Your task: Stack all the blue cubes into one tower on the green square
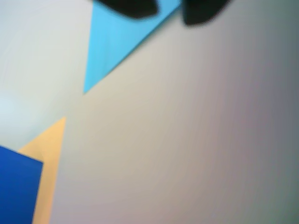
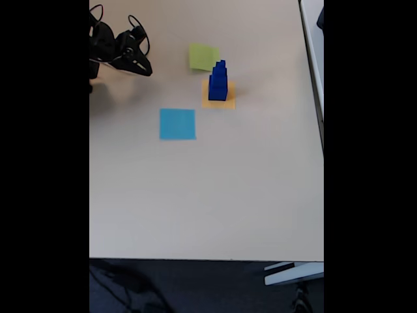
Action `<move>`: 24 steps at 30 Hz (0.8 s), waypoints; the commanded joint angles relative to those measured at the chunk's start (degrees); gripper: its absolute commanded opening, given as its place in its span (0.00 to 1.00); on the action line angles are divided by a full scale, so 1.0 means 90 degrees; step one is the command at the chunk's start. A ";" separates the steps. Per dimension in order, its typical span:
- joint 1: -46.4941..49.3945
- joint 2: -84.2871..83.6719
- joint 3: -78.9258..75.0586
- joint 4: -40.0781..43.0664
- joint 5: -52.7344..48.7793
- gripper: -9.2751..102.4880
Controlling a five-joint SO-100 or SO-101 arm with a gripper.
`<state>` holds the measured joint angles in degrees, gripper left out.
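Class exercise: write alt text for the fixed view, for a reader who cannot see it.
A tower of four dark blue cubes stands on an orange-yellow paper square on a pale table. A lime paper square and light blue paper square lie nearby; the black gripper hovers top left.

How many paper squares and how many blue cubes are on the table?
Paper squares: 3, namely the green square, the orange-yellow square and the light blue square.
Blue cubes: 4, stacked in one tower.
Total: 7
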<state>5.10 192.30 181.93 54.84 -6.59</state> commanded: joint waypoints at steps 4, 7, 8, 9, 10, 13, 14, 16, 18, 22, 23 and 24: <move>0.0049 0.0166 0.0039 0.0000 0.0049 0.08; 0.0049 0.0166 0.0039 0.0000 0.0049 0.08; 0.0049 0.0166 0.0039 0.0000 0.0049 0.08; 0.0049 0.0166 0.0039 0.0000 0.0049 0.08; 0.0049 0.0166 0.0039 0.0000 0.0049 0.08; 0.0049 0.0166 0.0039 0.0000 0.0049 0.08; 0.0049 0.0166 0.0039 0.0000 0.0049 0.08; 0.0049 0.0166 0.0039 0.0000 0.0049 0.08; 0.0049 0.0166 0.0039 0.0000 0.0049 0.08; 0.0000 0.0166 0.0039 0.0000 0.0000 0.08; -0.0068 0.0166 0.0039 0.0010 -0.0088 0.08; -0.0098 0.0166 0.0039 0.0010 -0.0117 0.08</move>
<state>5.10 192.30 181.93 54.84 -6.86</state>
